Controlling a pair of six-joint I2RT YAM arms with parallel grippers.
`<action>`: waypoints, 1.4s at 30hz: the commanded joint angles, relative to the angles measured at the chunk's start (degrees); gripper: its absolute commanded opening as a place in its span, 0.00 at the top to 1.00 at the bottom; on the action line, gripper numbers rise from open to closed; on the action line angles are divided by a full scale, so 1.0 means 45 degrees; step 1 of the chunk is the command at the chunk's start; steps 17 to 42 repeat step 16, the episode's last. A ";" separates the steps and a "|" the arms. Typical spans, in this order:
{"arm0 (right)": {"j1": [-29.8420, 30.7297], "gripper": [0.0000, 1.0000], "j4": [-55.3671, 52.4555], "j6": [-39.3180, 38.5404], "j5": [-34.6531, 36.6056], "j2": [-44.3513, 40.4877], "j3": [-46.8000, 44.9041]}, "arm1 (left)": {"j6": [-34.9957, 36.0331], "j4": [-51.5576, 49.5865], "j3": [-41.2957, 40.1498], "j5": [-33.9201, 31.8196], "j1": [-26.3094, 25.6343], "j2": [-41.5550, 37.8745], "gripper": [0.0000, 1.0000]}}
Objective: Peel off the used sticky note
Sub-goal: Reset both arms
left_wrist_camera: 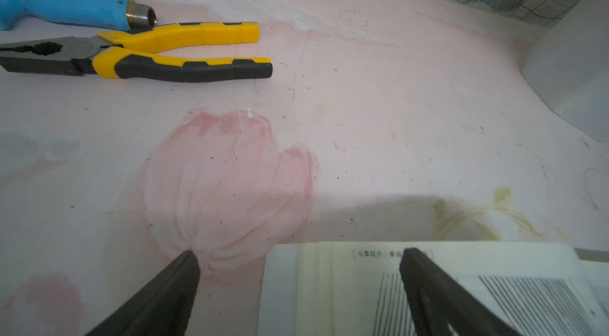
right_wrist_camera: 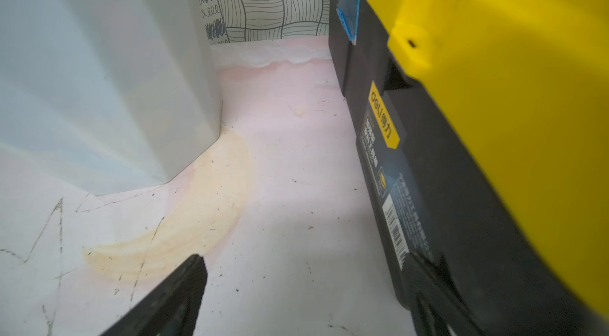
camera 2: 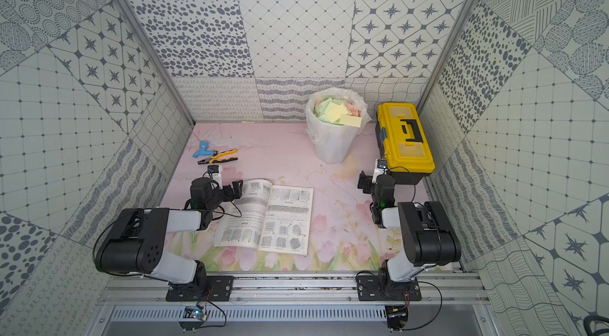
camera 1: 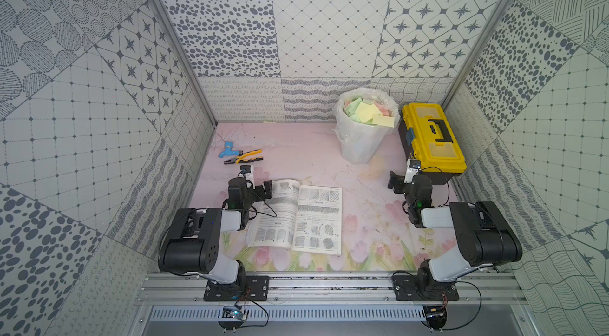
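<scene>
While both arms (camera 1: 211,220) fold low, left pincer (left_wrist_camera: 300,252) and right pincer (right_wrist_camera: 306,256) gape.

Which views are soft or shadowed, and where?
Left wrist: pliers sharp, book close to the lens soft, a shadow on the mat just beyond it. Right wrist: toolbox lid blurred from closeness, bin wall washed out. Both top views: even light, crisp throughout.
</scene>
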 commanded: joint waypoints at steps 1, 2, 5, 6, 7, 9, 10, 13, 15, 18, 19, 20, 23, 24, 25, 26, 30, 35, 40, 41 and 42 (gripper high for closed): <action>0.0020 0.03 0.0526 -0.0227 -0.0036 -0.0112 0.0262 | 0.0697 0.2087 -0.0034 0.1531 0.0117 0.0319 0.01; 0.0020 0.03 0.0526 -0.0229 -0.0029 -0.0100 0.0271 | 0.0695 0.2111 -0.0021 0.1480 0.0068 0.0333 0.01; 0.0023 0.03 0.0536 -0.0220 -0.0036 -0.0112 0.0287 | 0.0924 0.1466 0.0286 0.0774 -0.0324 0.0315 0.01; 0.0020 0.03 0.0528 -0.0218 -0.0041 -0.0102 0.0265 | 0.0972 0.1252 0.0365 0.0489 -0.0436 0.0296 0.01; 0.0020 0.03 0.0526 -0.0220 -0.0036 -0.0101 0.0284 | 0.0983 0.1316 0.0368 0.0449 -0.0460 0.0335 0.01; 0.0020 0.03 0.0526 -0.0223 -0.0035 -0.0112 0.0281 | 0.0991 0.1224 0.0379 0.0418 -0.0470 0.0329 0.01; 0.0044 0.03 0.0509 -0.0245 0.0001 -0.0110 0.0293 | 0.0998 0.1241 0.0392 0.0403 -0.0464 0.0320 0.01; 0.0166 0.03 0.0426 -0.0370 0.0084 -0.0093 0.0361 | 0.1005 0.1222 0.0384 0.0410 -0.0473 0.0327 0.01; 0.0186 0.03 0.0462 -0.0387 0.0090 -0.0089 0.0321 | 0.0986 0.1258 0.0364 0.0415 -0.0460 0.0314 0.01; 0.0195 0.03 0.0474 -0.0410 0.0097 -0.0092 0.0315 | 0.0972 0.1258 0.0365 0.0425 -0.0468 0.0321 0.01; 0.0195 0.03 0.0474 -0.0410 0.0097 -0.0092 0.0315 | 0.0972 0.1258 0.0365 0.0425 -0.0468 0.0321 0.01; 0.0195 0.03 0.0474 -0.0410 0.0097 -0.0092 0.0315 | 0.0972 0.1258 0.0365 0.0425 -0.0468 0.0321 0.01; 0.0195 0.03 0.0474 -0.0410 0.0097 -0.0092 0.0315 | 0.0972 0.1258 0.0365 0.0425 -0.0468 0.0321 0.01; 0.0195 0.03 0.0474 -0.0410 0.0097 -0.0092 0.0315 | 0.0972 0.1258 0.0365 0.0425 -0.0468 0.0321 0.01; 0.0195 0.03 0.0474 -0.0410 0.0097 -0.0092 0.0315 | 0.0972 0.1258 0.0365 0.0425 -0.0468 0.0321 0.01; 0.0195 0.03 0.0474 -0.0410 0.0097 -0.0092 0.0315 | 0.0972 0.1258 0.0365 0.0425 -0.0468 0.0321 0.01; 0.0195 0.03 0.0474 -0.0410 0.0097 -0.0092 0.0315 | 0.0972 0.1258 0.0365 0.0425 -0.0468 0.0321 0.01; 0.0195 0.03 0.0474 -0.0410 0.0097 -0.0092 0.0315 | 0.0972 0.1258 0.0365 0.0425 -0.0468 0.0321 0.01; 0.0195 0.03 0.0474 -0.0410 0.0097 -0.0092 0.0315 | 0.0972 0.1258 0.0365 0.0425 -0.0468 0.0321 0.01; 0.0195 0.03 0.0474 -0.0410 0.0097 -0.0092 0.0315 | 0.0972 0.1258 0.0365 0.0425 -0.0468 0.0321 0.01; 0.0195 0.03 0.0474 -0.0410 0.0097 -0.0092 0.0315 | 0.0972 0.1258 0.0365 0.0425 -0.0468 0.0321 0.01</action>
